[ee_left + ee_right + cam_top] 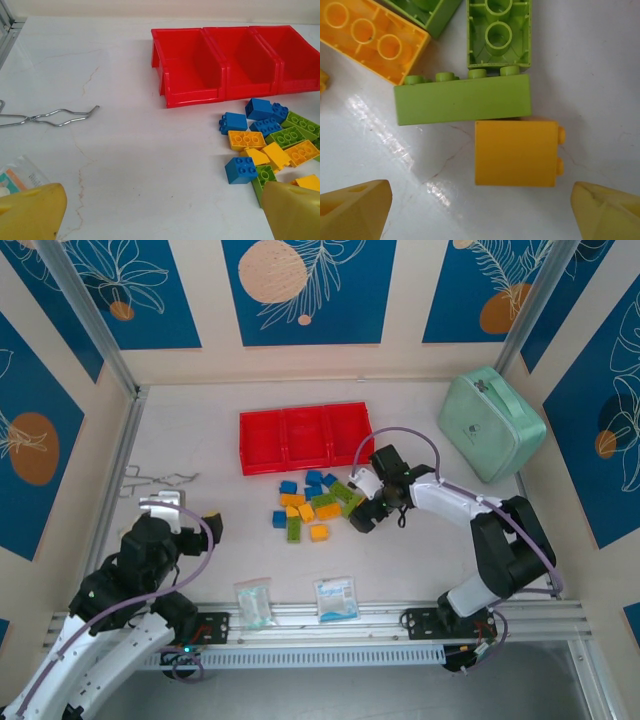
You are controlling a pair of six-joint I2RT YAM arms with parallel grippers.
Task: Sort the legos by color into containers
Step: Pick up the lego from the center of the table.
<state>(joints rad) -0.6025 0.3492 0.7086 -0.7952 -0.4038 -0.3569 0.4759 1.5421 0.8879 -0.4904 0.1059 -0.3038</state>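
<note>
The legos (312,504) lie in a loose heap of blue, green and orange-yellow bricks in front of the containers (305,438), a long red tray of three bins. My right gripper (360,510) hangs open over the heap's right edge. In the right wrist view an orange-yellow brick (515,152) lies on its side just beyond the yellow fingertips (607,210), touching a green brick (462,100). My right gripper (480,215) holds nothing. My left gripper (160,215) stands open above bare table, left of the legos (272,145) and short of the containers (235,65).
A mint green zip case (492,425) sits at the back right. Two clear packets (253,600) (336,598) lie near the front rail. A bent wire tool (160,480) lies at the left, beyond the left gripper. Walls close in the table.
</note>
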